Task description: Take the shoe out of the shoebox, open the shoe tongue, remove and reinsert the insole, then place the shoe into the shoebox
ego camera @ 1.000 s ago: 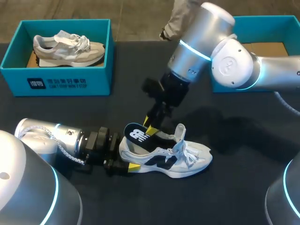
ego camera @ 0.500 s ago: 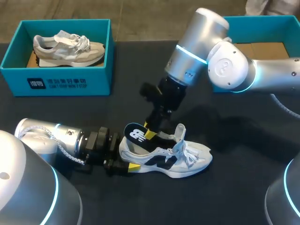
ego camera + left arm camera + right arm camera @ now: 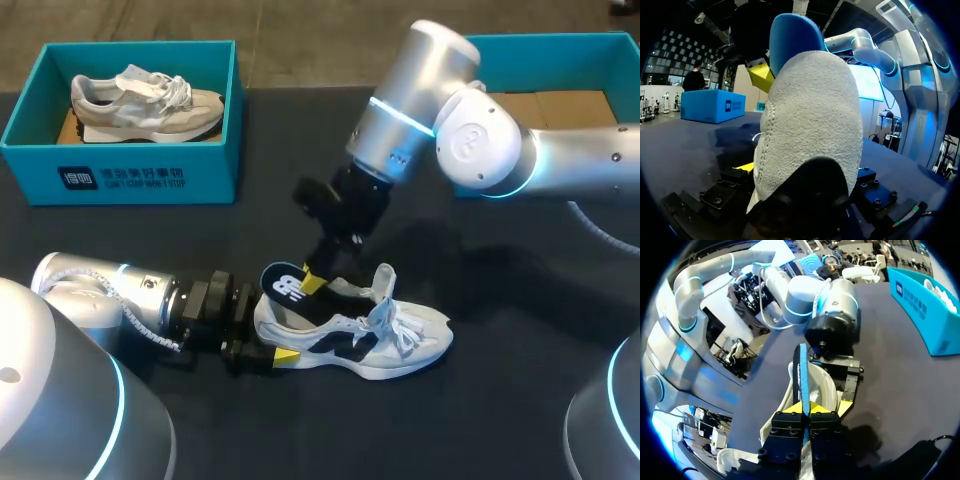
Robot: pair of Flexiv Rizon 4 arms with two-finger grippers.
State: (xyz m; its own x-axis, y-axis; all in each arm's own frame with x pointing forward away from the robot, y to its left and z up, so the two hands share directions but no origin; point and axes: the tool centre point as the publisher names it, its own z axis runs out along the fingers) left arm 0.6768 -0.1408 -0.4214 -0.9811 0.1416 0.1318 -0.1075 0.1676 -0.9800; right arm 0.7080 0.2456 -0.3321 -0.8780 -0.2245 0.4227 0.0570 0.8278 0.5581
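Head view: the right end effector was clenched on the dark insole, which stood partly out of the white sneaker just below its tips. The left end effector grasped the sneaker's heel, with the shoe lying on the bench straight ahead of it. The open teal shoebox sat well away from both, behind the right arm.

Left wrist view: the suede heel filled the space between this end effector's fingers. The insole's blue face rose ahead of it.

Right wrist view: the insole was pinched edge-on between the yellow tips and its free end stuck up ahead, out of the sneaker.

The step appeared to be drawing the insole out. It would go best as a slow pull up and back along the shoe's length, with the heel grasp kept firm so the sneaker does not lift or the insole fold.
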